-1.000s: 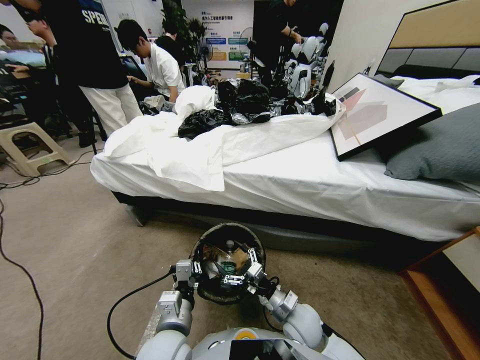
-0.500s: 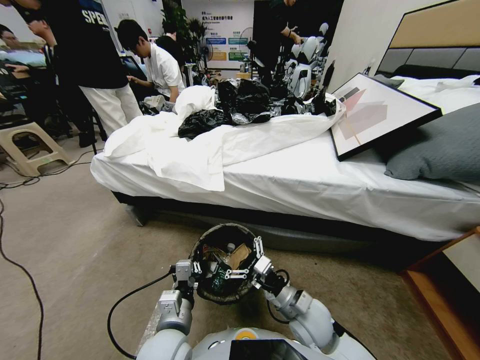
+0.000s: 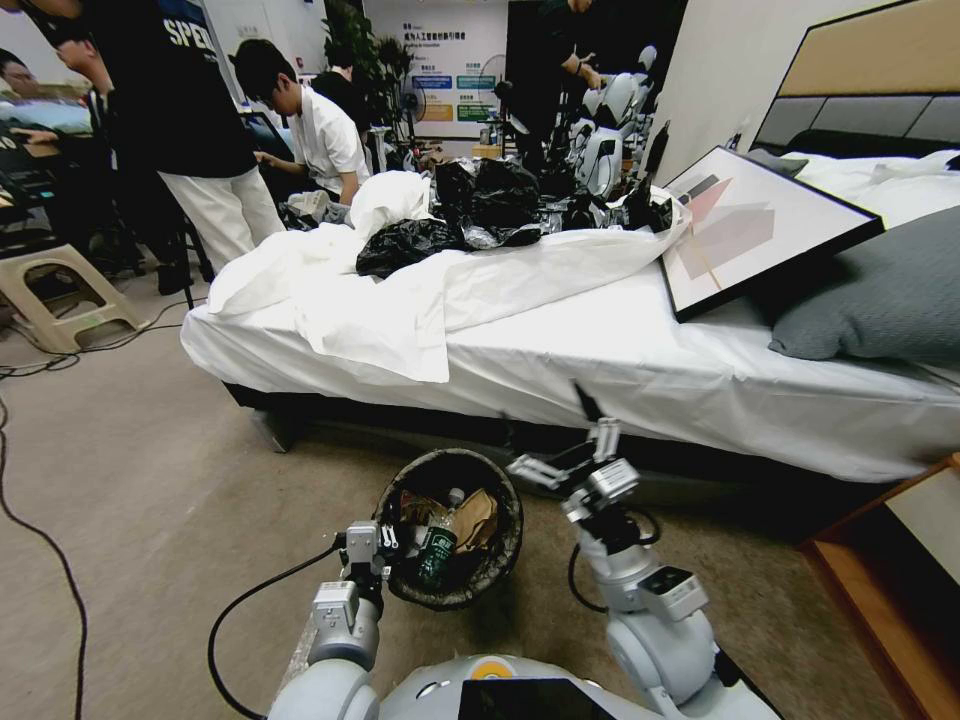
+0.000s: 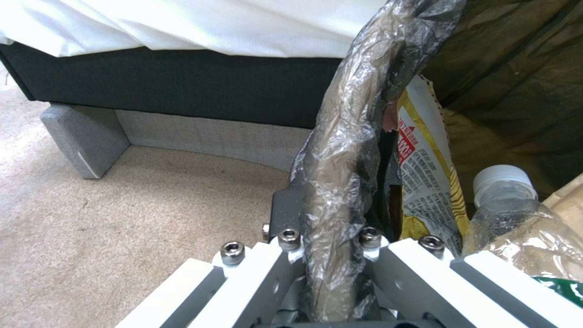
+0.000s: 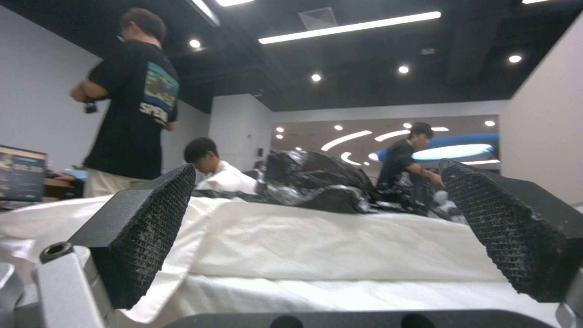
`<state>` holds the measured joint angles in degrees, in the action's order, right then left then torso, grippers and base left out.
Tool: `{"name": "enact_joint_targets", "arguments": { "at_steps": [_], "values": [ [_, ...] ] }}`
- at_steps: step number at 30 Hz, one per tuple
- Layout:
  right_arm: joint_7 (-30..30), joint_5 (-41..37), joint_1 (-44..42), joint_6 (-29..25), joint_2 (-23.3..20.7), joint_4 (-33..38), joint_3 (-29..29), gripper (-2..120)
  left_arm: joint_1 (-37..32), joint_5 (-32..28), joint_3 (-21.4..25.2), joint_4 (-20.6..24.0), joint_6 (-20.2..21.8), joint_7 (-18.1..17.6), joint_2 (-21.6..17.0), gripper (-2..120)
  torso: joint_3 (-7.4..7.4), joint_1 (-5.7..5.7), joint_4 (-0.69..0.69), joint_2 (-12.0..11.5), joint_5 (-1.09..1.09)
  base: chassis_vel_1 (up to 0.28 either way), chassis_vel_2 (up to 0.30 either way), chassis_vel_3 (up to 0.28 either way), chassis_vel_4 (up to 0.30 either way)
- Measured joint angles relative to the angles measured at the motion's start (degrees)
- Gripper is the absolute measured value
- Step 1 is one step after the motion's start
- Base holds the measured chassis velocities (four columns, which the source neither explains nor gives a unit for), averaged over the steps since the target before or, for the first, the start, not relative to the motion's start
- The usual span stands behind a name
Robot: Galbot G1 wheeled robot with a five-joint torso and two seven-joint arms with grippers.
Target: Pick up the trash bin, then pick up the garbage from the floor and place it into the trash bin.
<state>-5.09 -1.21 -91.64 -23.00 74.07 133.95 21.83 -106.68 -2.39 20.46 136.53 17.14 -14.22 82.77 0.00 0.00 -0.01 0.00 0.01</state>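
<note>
Beige short-pile carpet floor [image 3: 150, 480] runs before a white-sheeted bed [image 3: 600, 370]. Left hand [image 3: 385, 547] clamps the bag-lined round dark trash bin [image 3: 505, 545] by its rim, a green-labelled plastic bottle [image 3: 438, 545] inside. Right hand [image 3: 570, 455] is raised, released, empty, beside it. Depositing looks finished; next, locate remaining litter.

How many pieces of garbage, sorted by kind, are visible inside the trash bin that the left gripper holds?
Inside the trash bin, gripped at its rim by the left gripper:
Plastic bottle: 1
Brown paper bag: 1
Yellow wrapper: 1
Total: 3 pieces told apart; anything deeper is hidden.
The right gripper is open and empty, beside the bin.
</note>
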Motion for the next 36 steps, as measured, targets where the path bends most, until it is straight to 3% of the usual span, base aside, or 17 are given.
{"name": "enact_joint_targets", "arguments": {
  "at_steps": [12,22,36],
  "values": [
    [-0.1,0.9,-0.8,-3.3,2.8,-4.5,0.1,100,0.1,-0.9,0.6,0.4,0.0,-0.1,-0.2,0,0.0,0.0,0.01,0.0,-0.01,0.0,0.0,0.0,0.0],
    [1.0,1.0,0.8,-3.0,1.0,-5.8,-0.4,100,-0.3,-0.8,1.0,1.3,0.0,0.3,-0.3,0,0.0,0.0,0.01,0.0,-0.01,0.006,0.006,0.01,0.008],
    [0.9,1.9,0.3,-3.8,2.6,-6.9,-1.2,100,-0.2,-0.8,1.4,1.8,0.0,0.2,-0.1,0,0.0,0.0,0.0,0.0,-0.01,0.071,0.07,0.068,0.069]
  ]
}}
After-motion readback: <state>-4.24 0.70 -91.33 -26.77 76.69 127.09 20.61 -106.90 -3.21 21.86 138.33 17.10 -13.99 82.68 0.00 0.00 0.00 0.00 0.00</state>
